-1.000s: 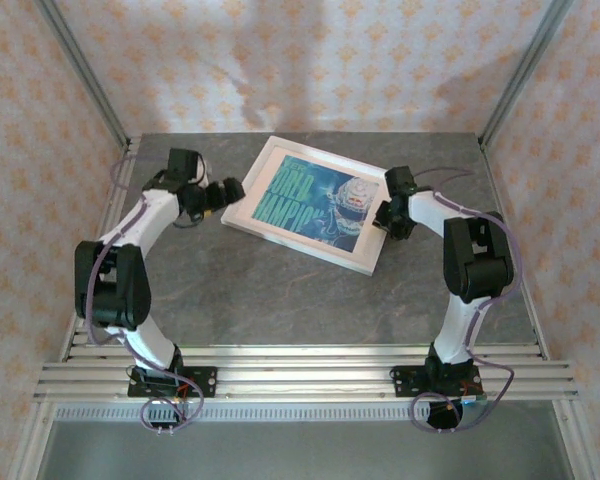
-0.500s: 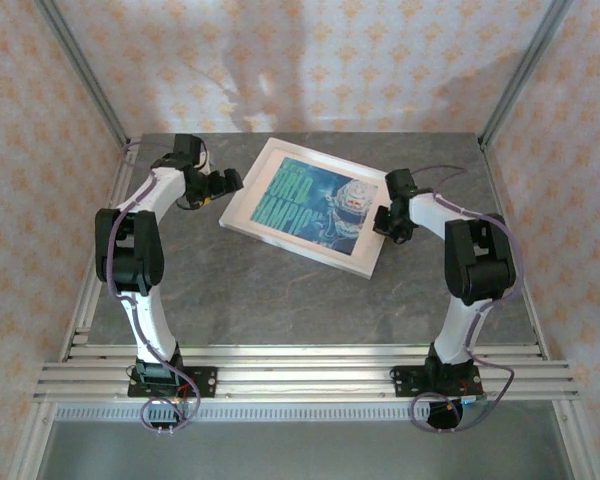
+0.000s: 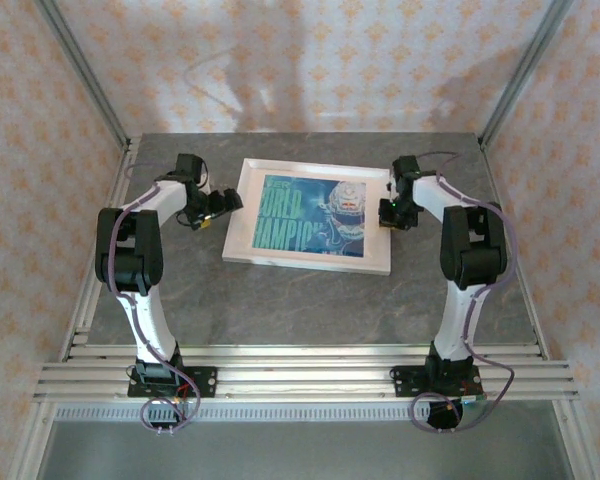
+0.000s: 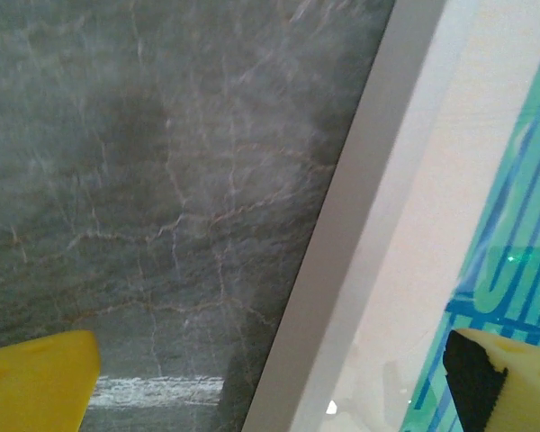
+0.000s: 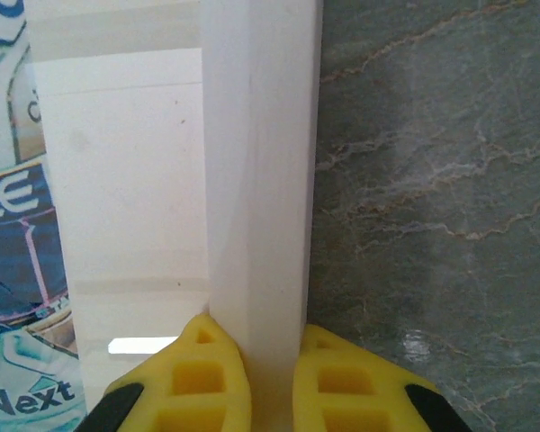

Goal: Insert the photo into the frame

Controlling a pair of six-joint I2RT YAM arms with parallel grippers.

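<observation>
Right gripper (image 5: 259, 340) of mine is pinching the right-hand rail of the frame (image 5: 261, 171), yellow pads (image 5: 202, 378) pressing on either side of it, while my left gripper (image 4: 270, 382) is hanging wide open astride the opposite rail, gripping nothing. The photo (image 3: 310, 215) is lying face up inside the frame's white border, at the far middle of the table (image 3: 280, 300); whether it is fully seated I cannot tell. I am judging that this step is calling for a light, level hold, since lifting or squeezing one side is risking tilting the frame and sliding the photo askew.
</observation>
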